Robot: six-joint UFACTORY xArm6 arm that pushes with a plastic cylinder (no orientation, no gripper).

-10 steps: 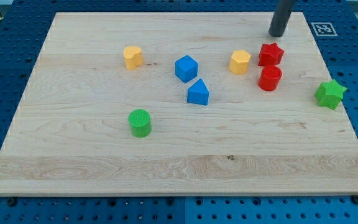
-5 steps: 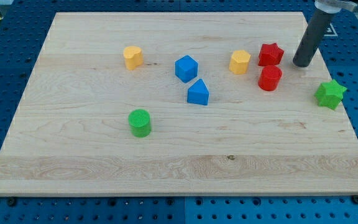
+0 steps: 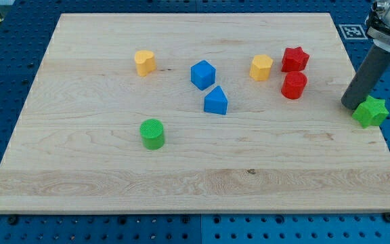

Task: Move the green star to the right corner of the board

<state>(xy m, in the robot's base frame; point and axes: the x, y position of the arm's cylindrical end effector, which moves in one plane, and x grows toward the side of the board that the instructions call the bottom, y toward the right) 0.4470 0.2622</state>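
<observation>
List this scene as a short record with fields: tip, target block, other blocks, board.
tip: my tip against the upper-left side of the green star
target block: green star, at the board's right edge, mid height
reds: red star above a second red block
yellows: one left of the red star, one farther left
blues: blue cube, blue triangle
green cylinder: lower left
board: wooden

We find my tip (image 3: 353, 105) touching the green star (image 3: 371, 112) at the board's (image 3: 181, 176) right edge, the other blocks spread across centre and upper frame.
</observation>
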